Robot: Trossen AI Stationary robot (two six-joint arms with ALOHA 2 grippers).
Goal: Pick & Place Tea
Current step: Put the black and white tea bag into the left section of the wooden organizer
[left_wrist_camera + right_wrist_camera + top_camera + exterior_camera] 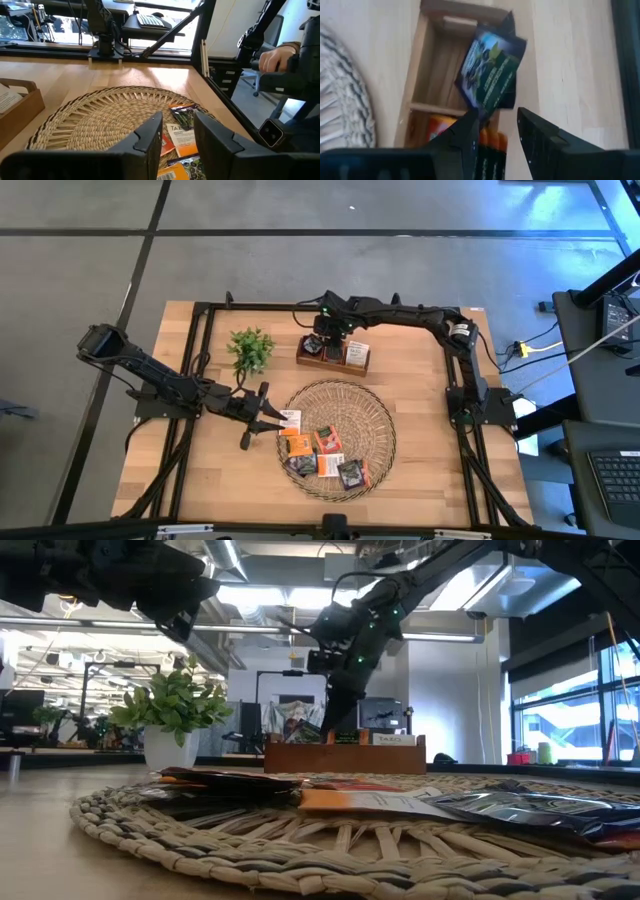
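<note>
The job is sitting partway through, judging by where the small flat square tea sachets [322, 450] are lying: several orange, dark and white ones are still waiting on the round woven straw tray [378, 412], while the brown wooden 3-compartment box [333, 357] at the far side of the table is already holding some. In the right wrist view, orange sachets [487, 141] are standing in 1 compartment, and a dark sachet with green print [491, 72] is lying tilted across the end compartment, part of it hanging over the box wall, so it is looking not yet properly seated. The right gripper [497, 132] is hovering directly over that box with its jaws apart and nothing between them. The left gripper [177, 132] is held high at the near-left edge of the tray, jaws likewise apart and empty, pointing toward the sachets there. A small green leafy plant [250, 348] is standing left of the box. Most of the moving probably remains.
</note>
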